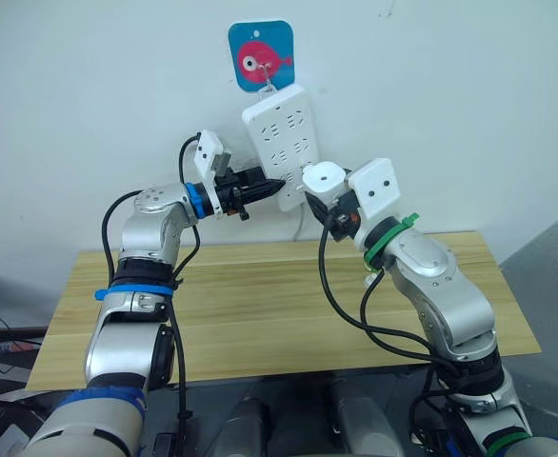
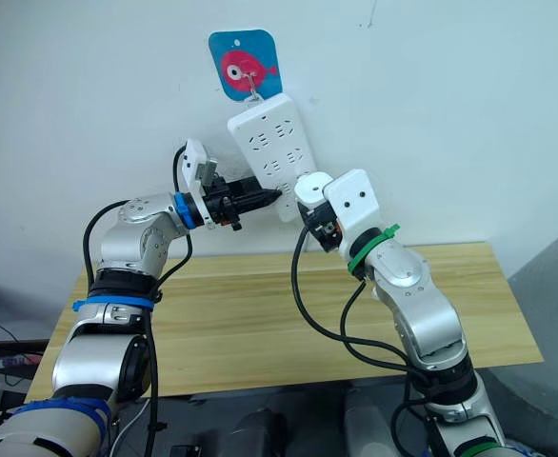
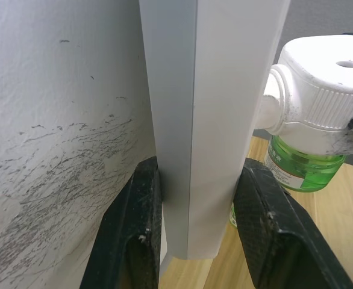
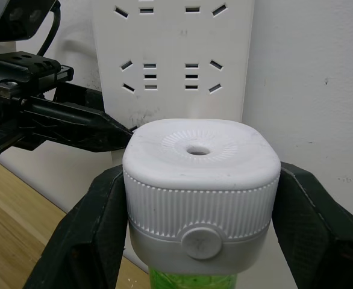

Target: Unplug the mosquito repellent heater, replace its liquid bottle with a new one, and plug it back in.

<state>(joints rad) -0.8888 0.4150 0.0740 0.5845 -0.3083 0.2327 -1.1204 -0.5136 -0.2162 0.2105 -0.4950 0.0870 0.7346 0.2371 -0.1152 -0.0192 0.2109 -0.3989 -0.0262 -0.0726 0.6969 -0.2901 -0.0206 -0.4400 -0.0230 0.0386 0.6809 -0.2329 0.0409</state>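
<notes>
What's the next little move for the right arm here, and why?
Probably push the mosquito repellent heater straight into the power strip: the right end effector already clamps it, and the left end effector grips the strip's lower edge, steadying it.

My two head cameras are looking forward and down from well back, both taking in the wooden table (image 1: 260, 305), the wall and the power strip (image 1: 281, 143). My left wrist camera is pressing close along the power strip's edge. My right wrist camera is facing the strip's sockets over the heater (image 4: 200, 192), which the left wrist view shares.
</notes>
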